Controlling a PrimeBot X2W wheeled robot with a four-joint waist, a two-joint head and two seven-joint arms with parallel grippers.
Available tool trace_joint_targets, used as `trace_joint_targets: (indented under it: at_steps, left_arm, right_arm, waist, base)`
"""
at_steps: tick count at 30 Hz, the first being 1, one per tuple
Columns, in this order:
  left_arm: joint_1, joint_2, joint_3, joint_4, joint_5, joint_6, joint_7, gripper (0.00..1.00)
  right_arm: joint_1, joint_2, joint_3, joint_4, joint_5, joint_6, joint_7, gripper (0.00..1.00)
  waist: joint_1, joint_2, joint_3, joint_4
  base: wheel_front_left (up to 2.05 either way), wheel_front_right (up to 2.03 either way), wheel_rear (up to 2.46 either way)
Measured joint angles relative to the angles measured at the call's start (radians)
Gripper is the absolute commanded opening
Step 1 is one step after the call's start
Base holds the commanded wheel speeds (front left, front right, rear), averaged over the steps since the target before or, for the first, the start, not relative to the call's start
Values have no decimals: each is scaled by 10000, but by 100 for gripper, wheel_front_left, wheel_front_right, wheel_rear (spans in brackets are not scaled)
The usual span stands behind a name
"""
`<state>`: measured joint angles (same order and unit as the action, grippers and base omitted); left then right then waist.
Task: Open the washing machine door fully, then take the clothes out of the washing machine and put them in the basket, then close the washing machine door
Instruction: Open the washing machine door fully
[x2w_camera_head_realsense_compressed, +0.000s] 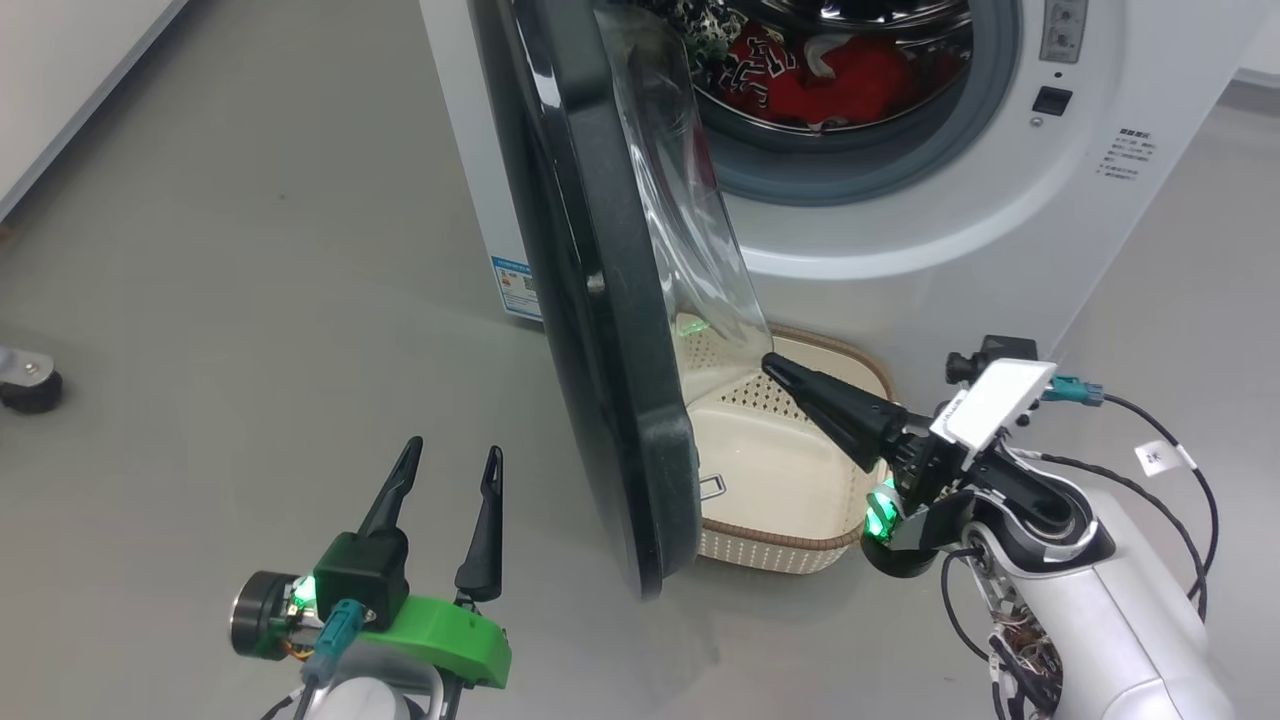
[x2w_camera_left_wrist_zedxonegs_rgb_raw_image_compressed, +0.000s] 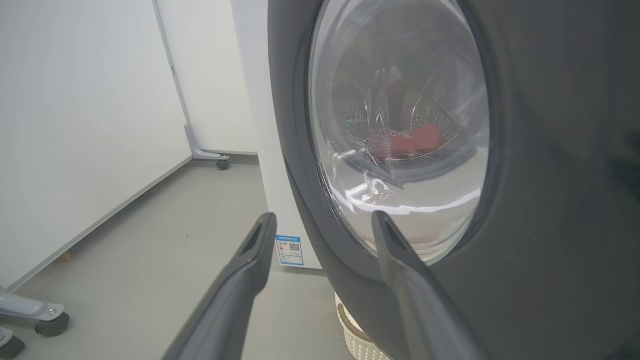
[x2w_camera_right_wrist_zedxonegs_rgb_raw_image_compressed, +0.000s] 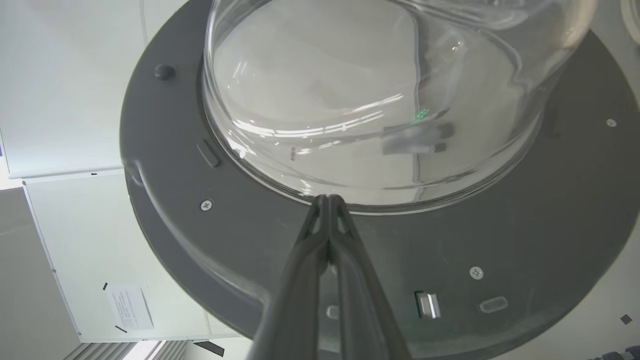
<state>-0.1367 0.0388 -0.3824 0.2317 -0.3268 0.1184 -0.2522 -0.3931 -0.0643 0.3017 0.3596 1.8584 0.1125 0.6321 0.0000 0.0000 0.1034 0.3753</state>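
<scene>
Right gripper (x2w_camera_head_realsense_compressed: 772, 361): jaws together, empty, tip clear of the inner face of the large round black-rimmed washing machine door (x2w_camera_head_realsense_compressed: 600, 300), out by the far end of its clear glass bowl (x2w_camera_head_realsense_compressed: 690, 240); judged to be drawing away from the open door. Left gripper (x2w_camera_head_realsense_compressed: 454, 447): jaws apart, empty, hovering off the door's outer face. Red jerseys (x2w_camera_head_realsense_compressed: 850, 75) lie in the white front-loading washing machine (x2w_camera_head_realsense_compressed: 1000, 200). The cream perforated basket (x2w_camera_head_realsense_compressed: 790, 555) stands on the grey floor (x2w_camera_head_realsense_compressed: 250, 250) at the machine's foot, placed to receive them.

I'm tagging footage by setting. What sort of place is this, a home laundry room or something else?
Probably a lab or test space, not a home: the washing machine stands on a plain grey floor, with white partition panels on castors beside it.
</scene>
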Motion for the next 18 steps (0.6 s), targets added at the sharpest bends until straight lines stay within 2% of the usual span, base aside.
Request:
trace_joint_targets:
  at_steps: [6,7,8,9,10,11,18]
  left_arm:
    - [101,0,115,4,23,0,0,100]
    - [122,2,125,6,35,0,0,100]
    - [137,2,136,12,36,0,0,100]
    - [146,2,148,15,50,0,0,100]
    - [147,2,157,15,61,0,0,100]
    - [147,2,161,15,63,0,0,100]
    - [174,8,274,25,111,0,0,100]
  right_arm:
    - [537,-242,-694,-326,-4,10,-660,0]
    - [635,-288,-846,-382,-4,12,-817,4]
    - [734,-334,-1005,-433,-12,15,-980,22]
    - [839,-387,-1137,-489,-29,27,-1110,33]
    - [952,-426,-1275,-556,-31,36,-1229,64]
    - [1061,-458,-1413,-617,-35,38,-1383,100]
    - [1871,-736,-1768,-800,-495,40,-2151,100]
  waist:
    - [0,0,-107,-282]
    - [0,0,-124,-333]
    - [0,0,-141,-380]
    - [0,0,-158,-427]
    - [0,0,-176,-475]
    - [0,0,-193,-519]
    - [0,0,-267,-818]
  base:
    - [0,0,0]
    - [0,0,0]
    - [0,0,0]
    - [0,0,0]
    - [0,0,0]
    - [0,0,0]
    - [0,0,0]
